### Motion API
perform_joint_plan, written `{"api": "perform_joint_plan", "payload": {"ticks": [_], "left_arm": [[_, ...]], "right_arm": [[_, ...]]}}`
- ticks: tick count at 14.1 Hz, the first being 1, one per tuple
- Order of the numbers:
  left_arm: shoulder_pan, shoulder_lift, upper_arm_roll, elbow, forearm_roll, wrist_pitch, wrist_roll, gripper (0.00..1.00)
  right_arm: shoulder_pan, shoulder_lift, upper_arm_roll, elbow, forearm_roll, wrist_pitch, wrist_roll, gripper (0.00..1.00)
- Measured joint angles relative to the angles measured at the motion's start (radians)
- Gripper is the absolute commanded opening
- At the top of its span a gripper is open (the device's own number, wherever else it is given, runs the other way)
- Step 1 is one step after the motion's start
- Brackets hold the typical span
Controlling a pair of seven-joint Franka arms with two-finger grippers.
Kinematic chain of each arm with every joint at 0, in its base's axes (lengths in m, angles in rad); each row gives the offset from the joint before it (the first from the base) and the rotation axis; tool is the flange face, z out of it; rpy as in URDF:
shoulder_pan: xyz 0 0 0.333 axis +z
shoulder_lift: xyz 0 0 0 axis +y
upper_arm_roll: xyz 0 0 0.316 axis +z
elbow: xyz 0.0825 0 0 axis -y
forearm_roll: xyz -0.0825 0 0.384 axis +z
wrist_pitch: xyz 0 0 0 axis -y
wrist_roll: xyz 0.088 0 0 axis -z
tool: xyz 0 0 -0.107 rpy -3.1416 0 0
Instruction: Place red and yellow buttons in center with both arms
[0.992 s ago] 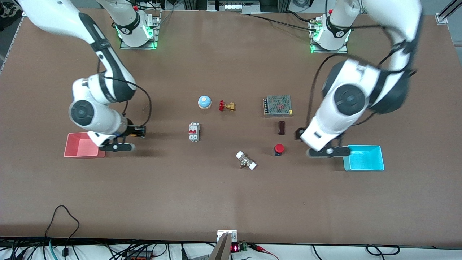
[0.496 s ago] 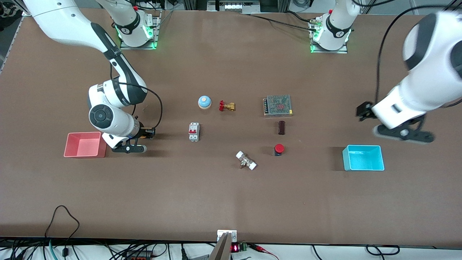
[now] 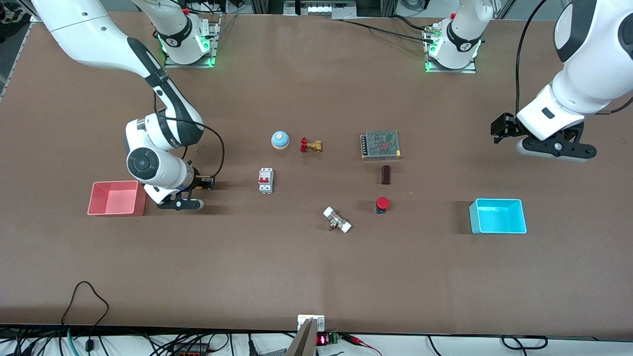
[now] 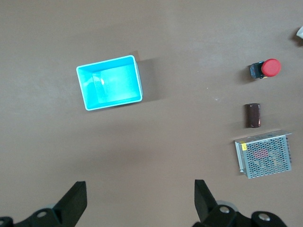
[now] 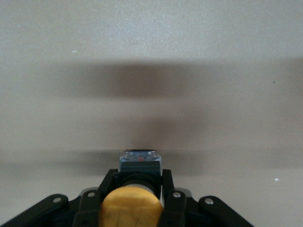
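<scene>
The red button [image 3: 382,203] lies on the brown tabletop [image 3: 306,247], nearer the front camera than a dark cylinder; it also shows in the left wrist view [image 4: 270,67]. My right gripper [image 3: 204,182] is low over the table beside the red bin, shut on the yellow button [image 5: 130,205], gripping its black body [image 5: 139,163] between the fingers [image 5: 106,184]. My left gripper [image 3: 500,129] is up in the air over the left arm's end of the table, open and empty [image 4: 140,189].
A red bin [image 3: 114,198] and a teal bin [image 3: 498,215] stand at the two ends. A blue dome [image 3: 280,140], brass valve [image 3: 310,145], circuit breaker [image 3: 266,180], mesh power supply [image 3: 381,144], dark cylinder [image 3: 385,174] and white-ended fitting [image 3: 337,220] lie around the middle.
My left arm rose from beside the red button and swung out toward the left arm's end, gripper empty. My right gripper shifted slightly toward the middle with the yellow button.
</scene>
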Motion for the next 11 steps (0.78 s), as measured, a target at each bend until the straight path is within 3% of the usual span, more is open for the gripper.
{"api": "perform_joint_plan", "payload": {"ticks": [1, 2, 5, 6, 7, 11], "left_arm": [[0.008, -0.001, 0.001, 0.013, -0.007, -0.018, -0.002, 1.0], [0.016, 0.004, 0.001, 0.037, -0.009, -0.049, -0.008, 1.0], [0.025, 0.031, 0.001, 0.105, -0.01, -0.105, -0.021, 1.0], [0.025, 0.035, 0.001, 0.115, -0.01, -0.109, -0.021, 1.0], [0.025, 0.036, 0.0, 0.124, -0.01, -0.113, -0.021, 1.0], [0.025, 0.036, 0.0, 0.162, -0.01, -0.121, -0.021, 1.0]], "right_arm": [[0.0, 0.002, 0.0, 0.0, 0.0, 0.0, 0.0, 0.29], [0.0, 0.003, 0.0, 0.0, 0.0, 0.001, 0.0, 0.47], [0.0, 0.003, 0.0, 0.0, 0.0, 0.001, 0.0, 0.71], [0.0, 0.003, 0.0, 0.0, 0.0, 0.001, 0.0, 0.82], [0.0, 0.003, 0.0, 0.0, 0.0, 0.002, 0.0, 1.0], [-0.002, -0.005, 0.0, 0.02, 0.0, 0.01, 0.001, 1.0]]}}
